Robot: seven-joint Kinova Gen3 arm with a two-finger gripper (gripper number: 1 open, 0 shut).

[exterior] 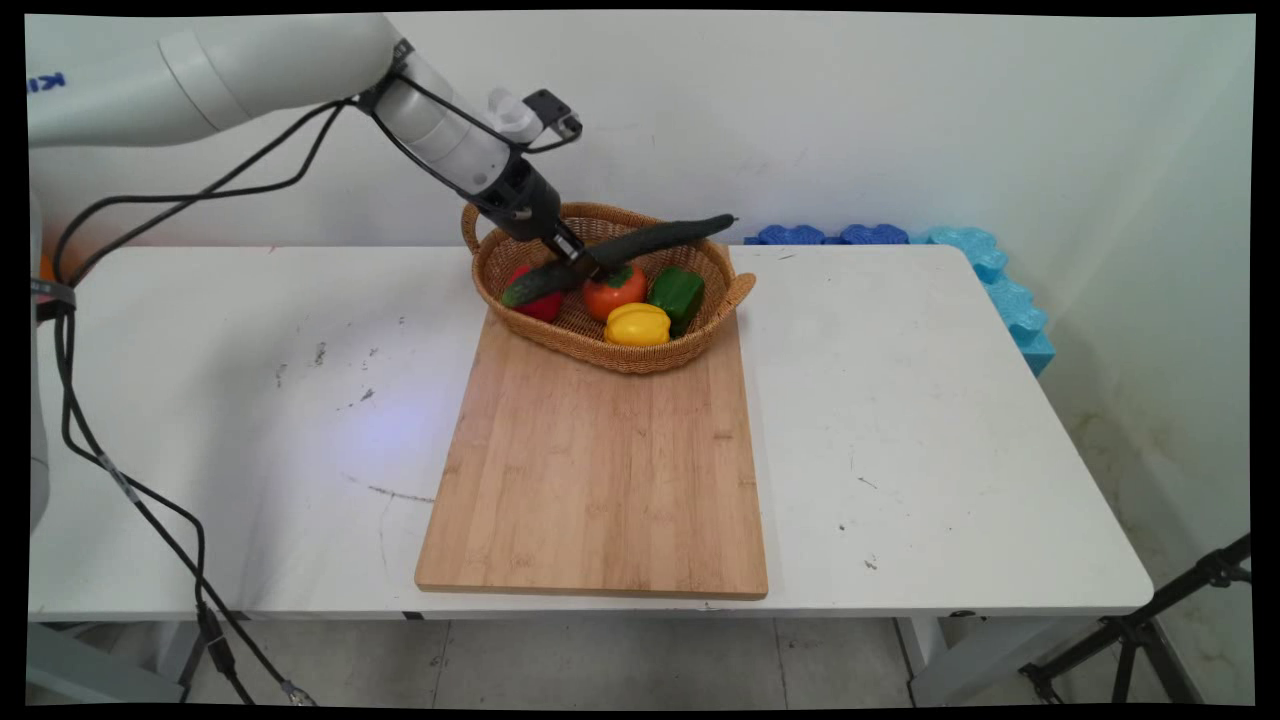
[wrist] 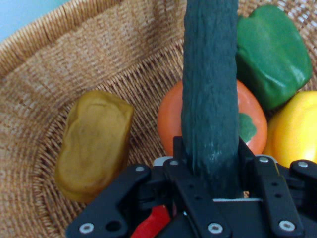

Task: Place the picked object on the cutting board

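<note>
Clamped on a long dark green cucumber [exterior: 620,250], the black end effector [exterior: 578,262] hangs over the wicker basket [exterior: 728,300], its fingers pressed against the cucumber's sides somewhat left of its middle. The cucumber has a rough, dull, lengthwise-grained skin; it is tilted, its lighter green end low over the basket's left side and its thin stemmed end pointing up past the back rim toward the wall. Under it in the basket lie an orange-red tomato [exterior: 613,292], a green pepper [exterior: 677,293], a yellow pepper [exterior: 637,324] and something red [exterior: 540,303] at the left. The basket sits on the far end of a wooden cutting board [exterior: 600,470], whose near stretch is bare, as is the white desk [exterior: 950,420] on either side. Blue foam blocks [exterior: 960,255] line the desk's far right corner against the wall. The hand view shows what the main view does not: a brownish-yellow potato-like lump [wrist: 94,144] lying against the basket's inner wall, left of the tomato, and the cucumber running straight up out of the grip across the tomato, with both peppers to the right.
</note>
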